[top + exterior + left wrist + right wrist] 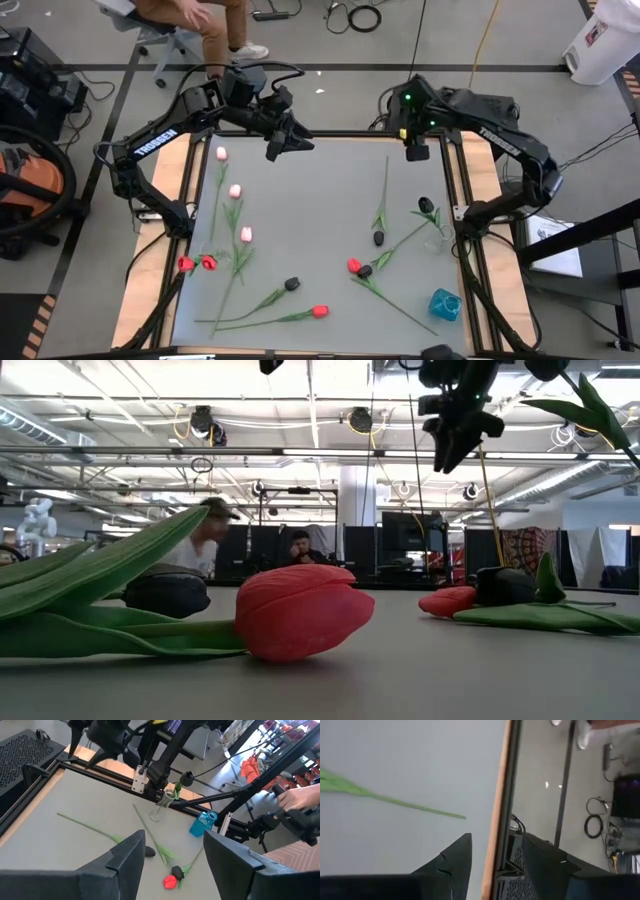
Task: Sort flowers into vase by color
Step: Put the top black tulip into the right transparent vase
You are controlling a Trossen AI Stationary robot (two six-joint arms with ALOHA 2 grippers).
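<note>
The left arm looks parked at the far end of the bench [330, 210] while the right one is moving, so this reads like the gap between picks. The left pincer [285, 143] hangs over the far edge with its jaws spread wide and nothing in them, and the right pincer [416, 152] is at the far right corner, jaws also apart and empty. Using the clear vase [436, 238] on the right edge as the anchor: it has one black tulip [426, 205] standing in it, so I'd guess sorting has barely begun. A blue vase [445, 304] sits just nearer the front from it. The flowers [300, 290] are all over: two black heads and a red one lie just left of the clear vase, three pink ones well away on the far left side, a red and a black along the front, two more reds at the left edge. Next move probably needs an arm to drop onto a thin stem, which looks fiddly. Plain grey top, open workshop behind, and a person [200, 20] beyond the far edge.
</note>
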